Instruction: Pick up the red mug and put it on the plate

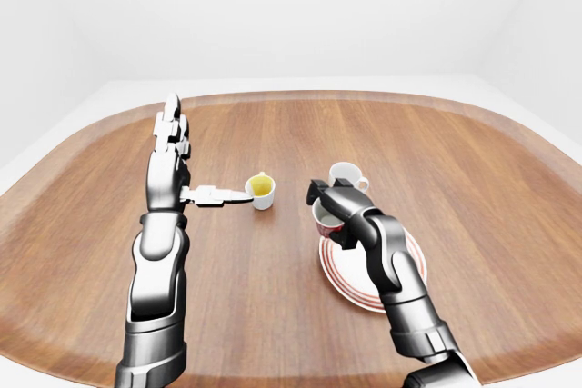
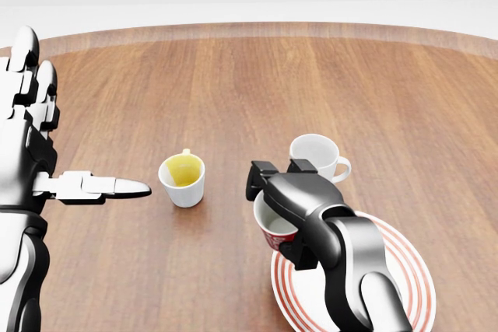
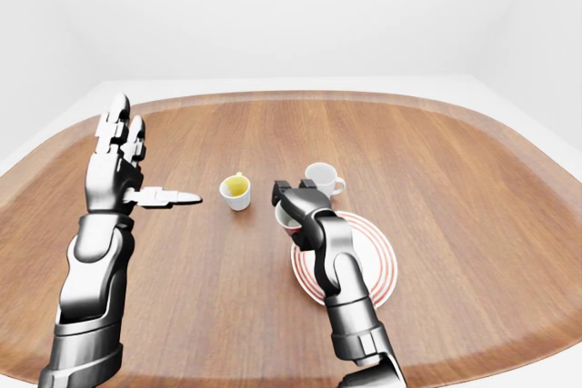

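In the head view, the plate [image 2: 389,285] with red rings is lying nearest, at the lower right, its white middle showing bare. The red mug [image 2: 274,228] is hanging over the plate's left rim, its white inside looking empty; whether it is touching the plate cannot be told. The right hand [image 2: 282,184] is wrapping its fingers round the mug from above, gripping it at the rim, the dark forearm reaching in from the bottom. Farther left, a small white cup [image 2: 182,179] with a yellow inside is standing alone. Just beyond the mug, a white mug [image 2: 313,155] is sitting upright and empty, handle to the right. The round wooden worktop [image 1: 273,315] is spreading under everything inside a plain white room. The left hand [image 2: 35,145] is hovering at the left edge, spread wide with fingers pointing up and thumb jutting toward the small cup, gripping nothing
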You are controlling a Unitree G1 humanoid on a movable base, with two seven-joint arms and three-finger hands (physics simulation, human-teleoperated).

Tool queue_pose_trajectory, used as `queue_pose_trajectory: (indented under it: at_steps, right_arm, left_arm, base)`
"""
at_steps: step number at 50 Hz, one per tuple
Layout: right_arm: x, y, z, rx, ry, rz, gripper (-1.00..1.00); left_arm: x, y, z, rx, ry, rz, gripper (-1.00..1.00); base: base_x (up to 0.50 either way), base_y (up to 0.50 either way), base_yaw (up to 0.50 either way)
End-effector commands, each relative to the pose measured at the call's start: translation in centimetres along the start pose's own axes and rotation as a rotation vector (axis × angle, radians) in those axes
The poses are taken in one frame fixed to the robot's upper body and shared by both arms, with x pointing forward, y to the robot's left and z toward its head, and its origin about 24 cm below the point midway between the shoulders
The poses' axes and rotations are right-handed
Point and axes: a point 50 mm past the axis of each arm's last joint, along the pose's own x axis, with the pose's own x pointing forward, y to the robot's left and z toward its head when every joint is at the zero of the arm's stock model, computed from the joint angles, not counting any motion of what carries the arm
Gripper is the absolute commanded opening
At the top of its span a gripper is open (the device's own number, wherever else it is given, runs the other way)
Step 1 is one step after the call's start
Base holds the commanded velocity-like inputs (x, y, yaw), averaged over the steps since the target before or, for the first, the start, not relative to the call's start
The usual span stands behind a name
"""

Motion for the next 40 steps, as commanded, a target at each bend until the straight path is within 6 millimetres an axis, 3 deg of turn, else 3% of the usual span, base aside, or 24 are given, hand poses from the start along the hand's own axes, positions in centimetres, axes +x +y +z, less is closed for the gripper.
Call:
queue_pose_trajectory:
  at_steps: [1,40]
  right_arm:
    - [-0.5,-0.2,-0.9,0.169,-0.077,-0.125,-1.0]
    - [-1.0,2.1,-5.5,0.276,0.043,-0.112,-1.0]
  left_arm:
    - [0.0,0.1,-0.3,0.0,0.015,0.002,1.0]
    - [0.0,-0.3,-0.4,0.001,0.018,-0.002,1.0]
  base:
    - [0.0,0.0,0.0]
    - [0.0,0.0,0.0]
